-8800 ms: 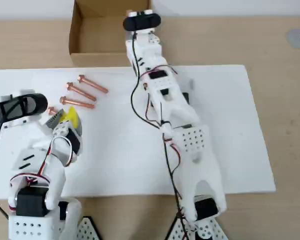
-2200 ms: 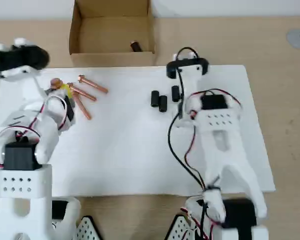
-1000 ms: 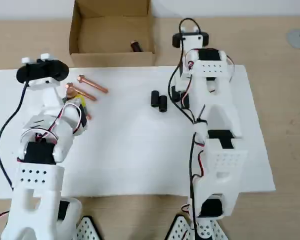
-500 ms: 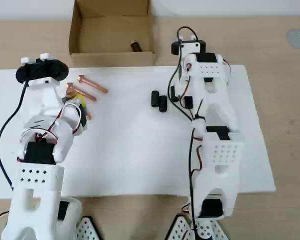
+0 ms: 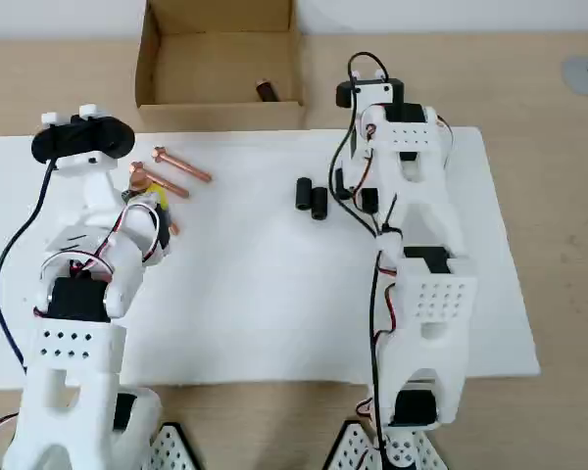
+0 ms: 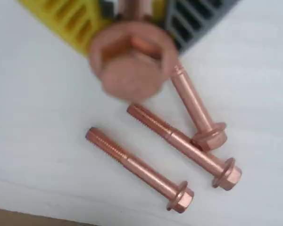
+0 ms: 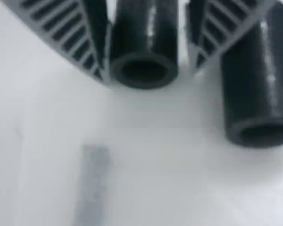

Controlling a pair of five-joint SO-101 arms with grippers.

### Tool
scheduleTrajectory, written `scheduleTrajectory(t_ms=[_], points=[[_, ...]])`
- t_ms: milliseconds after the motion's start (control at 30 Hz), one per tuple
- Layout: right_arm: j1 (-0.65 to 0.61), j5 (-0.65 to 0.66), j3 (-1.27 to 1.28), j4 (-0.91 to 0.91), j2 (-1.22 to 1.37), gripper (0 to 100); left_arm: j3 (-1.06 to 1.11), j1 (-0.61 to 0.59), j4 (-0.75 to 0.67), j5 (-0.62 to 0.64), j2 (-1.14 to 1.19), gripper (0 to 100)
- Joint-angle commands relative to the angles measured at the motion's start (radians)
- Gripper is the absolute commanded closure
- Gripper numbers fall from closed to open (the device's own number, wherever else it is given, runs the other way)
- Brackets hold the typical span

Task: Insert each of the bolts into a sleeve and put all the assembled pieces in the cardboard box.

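A bolt is grasped in the left pincer; a sleeve is straddled by the right pincer, whose grip cannot be told; three more sleeves are seen at its nine o'clock.

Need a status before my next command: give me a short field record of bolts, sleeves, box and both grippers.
left gripper: fingers shut on a copper hex-head bolt
loose copper bolts: three, on the white mat beside it
right gripper: at one black cylindrical sleeve on the mat; grip unclear
spare black sleeves: three, side by side on the mat
cardboard box: one dark piece inside, by the near wall
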Motion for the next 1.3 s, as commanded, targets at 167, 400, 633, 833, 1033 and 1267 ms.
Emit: scheduleTrajectory(t_ms=[167, 400, 633, 833, 1033, 1267], points=[[0.051, 0.087, -0.018, 0.063, 0.021, 87.5, -0.103, 0.003, 0.1, 0.009, -0.013, 99], [0.054, 0.117, -0.021, 0.078, 0.042, 87.5, -0.11, 0.003, 0.104, 0.009, -0.013, 99], [0.056, 0.173, -0.019, 0.149, 0.042, 87.5, -0.137, 0.003, 0.141, 0.009, -0.013, 99], [0.056, 0.175, -0.027, 0.152, 0.042, 93.3, -0.193, 0.003, 0.206, 0.011, -0.013, 99], [0.056, 0.186, -0.025, 0.155, 0.042, 94.2, -0.196, 0.003, 0.206, 0.011, -0.015, 99], [0.056, 0.18, -0.064, 0.183, 0.035, 98.8, -0.195, 0.002, 0.206, 0.011, -0.015, 99]])
